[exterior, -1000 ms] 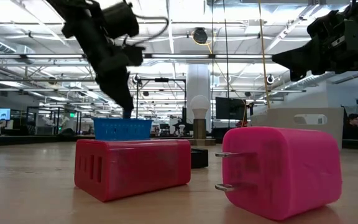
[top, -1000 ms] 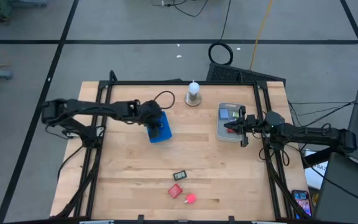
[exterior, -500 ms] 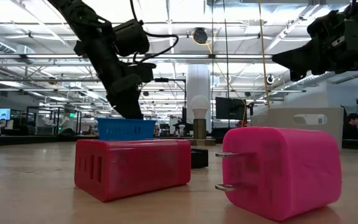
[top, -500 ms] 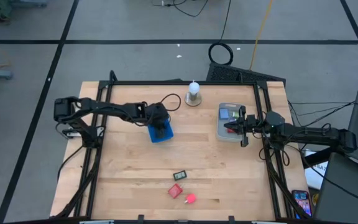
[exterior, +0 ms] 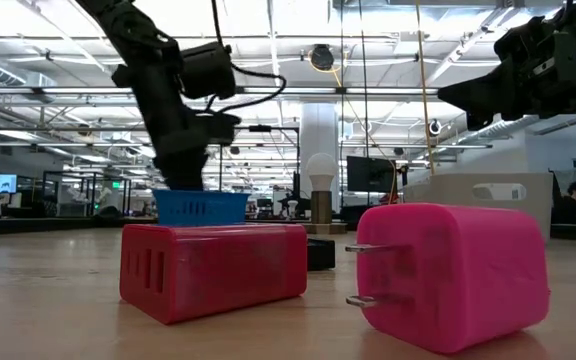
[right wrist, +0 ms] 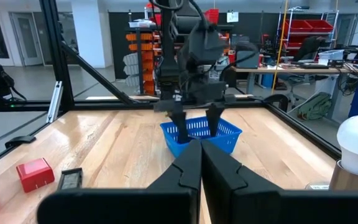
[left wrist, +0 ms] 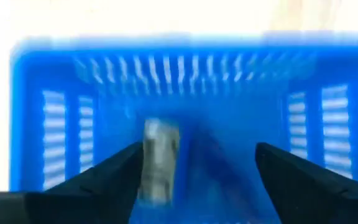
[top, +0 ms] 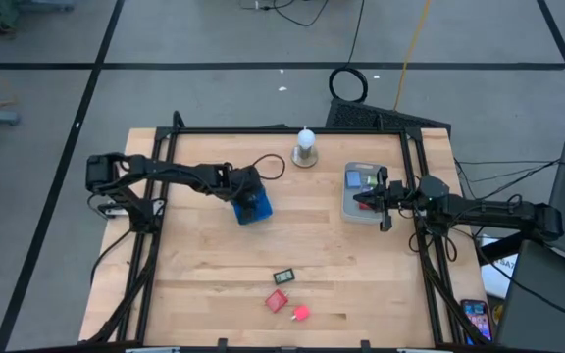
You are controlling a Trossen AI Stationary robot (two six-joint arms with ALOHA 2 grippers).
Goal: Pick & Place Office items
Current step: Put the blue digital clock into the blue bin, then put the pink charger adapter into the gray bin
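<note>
1. The left gripper (left wrist: 194,180) is reaching down into the blue basket (top: 253,208), its fingers spread wide with nothing between them. A pale, blurred piece (left wrist: 160,163) is seen inside the basket below; what it is cannot be told. If the arm is lifted carelessly, the basket rim could be caught by a finger and the basket tipped or dragged.

2. The right gripper (right wrist: 199,163) is parked over the grey tray (top: 359,208) at the table's right side, fingers pressed together and holding nothing. No risk is judged from it while it waits.

3. Three items lie near the front edge, well apart from the basket: a red block (top: 278,300), a pink plug block (top: 300,313) and a dark grey piece (top: 283,277). The red and pink ones sit close together, so one could be knocked aside when the other is grasped.

4. The pink block lies on its side with its prongs sticking out; a grip across the prongs would probably slip.
</note>
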